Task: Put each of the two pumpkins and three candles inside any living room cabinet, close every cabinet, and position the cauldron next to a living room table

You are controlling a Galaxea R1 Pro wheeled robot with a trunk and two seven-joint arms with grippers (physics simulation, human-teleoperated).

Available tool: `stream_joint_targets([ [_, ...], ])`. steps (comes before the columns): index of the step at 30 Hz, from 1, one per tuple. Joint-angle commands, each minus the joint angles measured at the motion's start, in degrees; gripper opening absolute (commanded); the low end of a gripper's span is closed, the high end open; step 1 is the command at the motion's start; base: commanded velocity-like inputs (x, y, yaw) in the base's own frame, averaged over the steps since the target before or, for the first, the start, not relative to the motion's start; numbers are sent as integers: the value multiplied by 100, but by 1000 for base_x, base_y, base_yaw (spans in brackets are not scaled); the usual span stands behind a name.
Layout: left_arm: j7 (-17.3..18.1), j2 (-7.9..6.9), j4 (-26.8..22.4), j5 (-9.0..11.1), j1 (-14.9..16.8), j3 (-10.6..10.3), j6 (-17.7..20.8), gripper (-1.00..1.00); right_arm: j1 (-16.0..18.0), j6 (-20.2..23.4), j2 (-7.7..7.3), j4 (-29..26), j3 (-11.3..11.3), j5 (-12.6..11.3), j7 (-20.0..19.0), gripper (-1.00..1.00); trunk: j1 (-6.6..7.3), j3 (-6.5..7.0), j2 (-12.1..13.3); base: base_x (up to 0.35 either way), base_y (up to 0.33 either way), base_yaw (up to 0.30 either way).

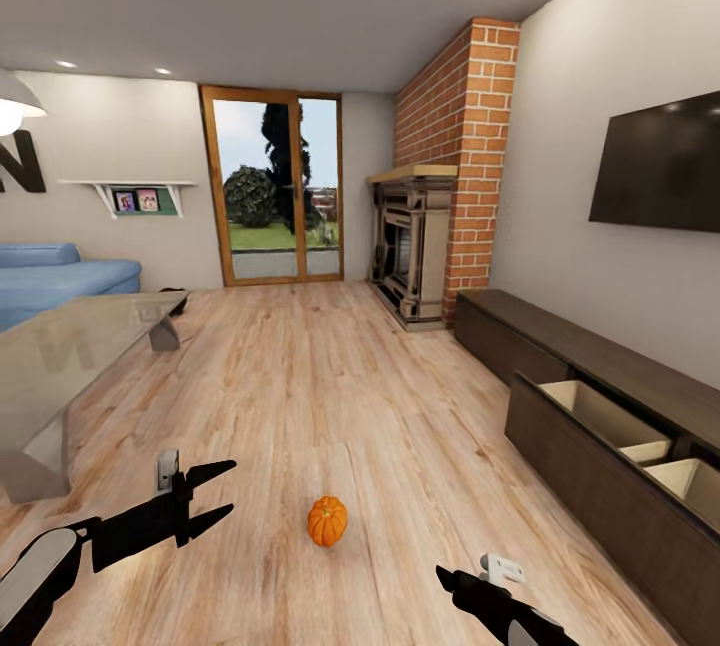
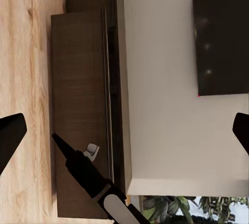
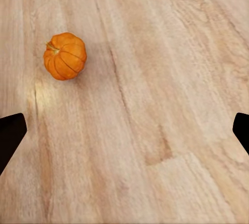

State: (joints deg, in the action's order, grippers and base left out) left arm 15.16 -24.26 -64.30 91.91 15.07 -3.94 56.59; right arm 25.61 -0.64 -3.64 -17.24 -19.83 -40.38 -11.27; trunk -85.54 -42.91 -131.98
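One orange ribbed pumpkin (image 1: 327,521) lies on the wooden floor between my two arms; it also shows in the right wrist view (image 3: 65,56). My left gripper (image 1: 229,487) hangs open to the pumpkin's left, nothing in it. My right gripper (image 1: 452,582) is low on the pumpkin's right, its fingertips spread wide (image 3: 124,135), open and empty. The dark-brown cabinet (image 1: 590,471) runs along the right wall, one drawer (image 1: 600,414) pulled out with pale insides. The glass-topped table (image 1: 70,351) stands at left. A small dark shape (image 1: 172,290) past the table may be the cauldron. The candles are out of view.
A brick chimney with a fireplace (image 1: 412,251) stands at the cabinet's far end. A black TV (image 1: 660,163) hangs above the cabinet. A blue sofa (image 1: 55,276) sits behind the table. Glass doors (image 1: 272,186) close the far wall. Bare wooden floor stretches ahead.
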Motion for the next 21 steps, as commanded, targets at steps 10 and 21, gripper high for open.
stream_joint_targets([
  [10,57,-2,3,-42,5,-10,1,100,4,-7,-5,1,-39,-58,-15,100,1,-5,-3,0,0,7],
  [21,57,0,3,-42,5,-10,1,100,2,-7,-5,1,-39,-58,-15,100,1,-5,-3,0,0,0],
])
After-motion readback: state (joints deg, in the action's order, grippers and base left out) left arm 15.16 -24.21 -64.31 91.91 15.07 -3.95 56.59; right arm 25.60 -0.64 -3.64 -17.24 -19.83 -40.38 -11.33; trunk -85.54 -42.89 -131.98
